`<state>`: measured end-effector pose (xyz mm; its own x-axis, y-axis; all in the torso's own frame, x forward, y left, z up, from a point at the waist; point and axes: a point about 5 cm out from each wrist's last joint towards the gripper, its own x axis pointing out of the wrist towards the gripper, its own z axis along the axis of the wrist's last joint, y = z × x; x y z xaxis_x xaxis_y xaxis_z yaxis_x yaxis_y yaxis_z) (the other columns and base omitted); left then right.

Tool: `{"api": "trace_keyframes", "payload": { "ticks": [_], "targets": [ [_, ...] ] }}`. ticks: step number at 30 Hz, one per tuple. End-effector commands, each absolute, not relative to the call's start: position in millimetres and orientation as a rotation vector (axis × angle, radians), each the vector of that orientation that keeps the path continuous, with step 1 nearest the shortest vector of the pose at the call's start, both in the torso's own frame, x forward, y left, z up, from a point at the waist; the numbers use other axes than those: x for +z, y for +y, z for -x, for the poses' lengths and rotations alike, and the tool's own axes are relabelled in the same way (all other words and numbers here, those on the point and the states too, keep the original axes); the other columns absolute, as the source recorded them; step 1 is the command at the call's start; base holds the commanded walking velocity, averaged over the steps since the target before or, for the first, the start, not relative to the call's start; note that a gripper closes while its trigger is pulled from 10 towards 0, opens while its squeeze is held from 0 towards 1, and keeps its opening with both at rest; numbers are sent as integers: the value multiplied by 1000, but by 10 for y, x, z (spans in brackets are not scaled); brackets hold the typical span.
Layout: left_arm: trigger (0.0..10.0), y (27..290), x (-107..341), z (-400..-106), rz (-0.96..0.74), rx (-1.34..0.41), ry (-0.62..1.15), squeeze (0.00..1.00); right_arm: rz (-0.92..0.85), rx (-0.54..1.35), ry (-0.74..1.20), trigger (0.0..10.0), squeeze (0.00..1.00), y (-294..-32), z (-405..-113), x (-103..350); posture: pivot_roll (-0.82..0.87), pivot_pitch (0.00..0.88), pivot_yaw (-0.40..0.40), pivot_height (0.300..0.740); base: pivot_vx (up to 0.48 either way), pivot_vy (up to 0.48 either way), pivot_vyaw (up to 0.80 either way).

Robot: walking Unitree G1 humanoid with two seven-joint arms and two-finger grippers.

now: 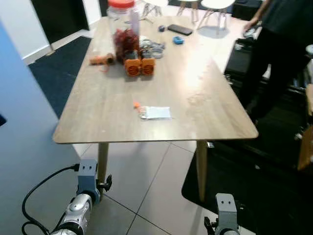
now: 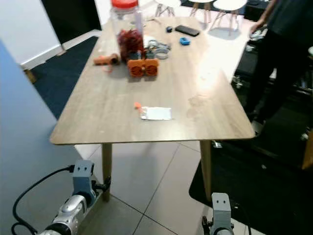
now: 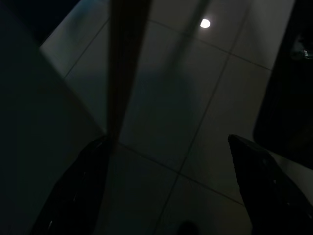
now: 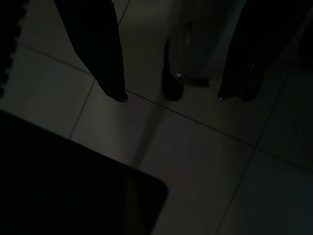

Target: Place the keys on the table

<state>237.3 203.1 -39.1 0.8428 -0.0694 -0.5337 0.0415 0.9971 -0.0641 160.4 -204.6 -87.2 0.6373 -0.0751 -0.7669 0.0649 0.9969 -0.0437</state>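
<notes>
**Keys lying on the table, both arms hanging low**

The wooden table [image 1: 112, 105] is taking up most of the head views, running away from the robot toward white chairs at the far end. A person [image 1: 276, 44] in dark clothes is standing along its right side, beside a dark rug [image 1: 244, 191] spreading over the tiled floor. A blue wall panel [image 1: 22, 147] is closing off the robot's left.

At the far half of the table a clear jar with a red lid [image 1: 122, 27] is standing among clutter: two orange blocks [image 1: 139, 66] just in front of it, an orange tool [image 1: 101, 60] to its left, a dark phone [image 1: 180, 29] farther back.

Nearer the robot, well apart from that clutter, the keys [image 1: 154, 113] are resting flat on the tabletop: a pale tag with a small ring and an orange bit beside it. Judging from this, the placing looks done, and they are sitting well in from the edge, where they are unlikely to slide off.

That would explain the arms: both are hanging below table height, over the tiles. The left gripper [image 3: 171, 196] is pointing at the floor near a table leg [image 3: 124, 68], fingers spread wide and holding nothing. The right gripper [image 4: 171, 98] is likewise aiming at the tiles, fingers spread apart and empty.
</notes>
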Motion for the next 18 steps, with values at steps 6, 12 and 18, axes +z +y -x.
{"api": "trace_keyframes", "payload": {
  "ticks": [6, 12, 18],
  "targets": [
    [10000, 2016, -412, -2345, 57, -58, 570, 0, 6, -79, 873, 10000, 0, -2040, -1607, -871, 37, 31, -5, 740, 0, 0, 800],
    [10000, 2031, -411, -2341, 51, -51, 568, 0, 7, -77, 874, 10000, 0, -2036, -1606, -872, 37, 31, -4, 740, 0, 0, 800],
    [10000, 2035, -413, -2339, 55, -47, 569, 0, 8, -75, 876, 10000, 0, -2034, -1603, -874, 37, 31, -5, 740, 0, 0, 800]
  ]
}}
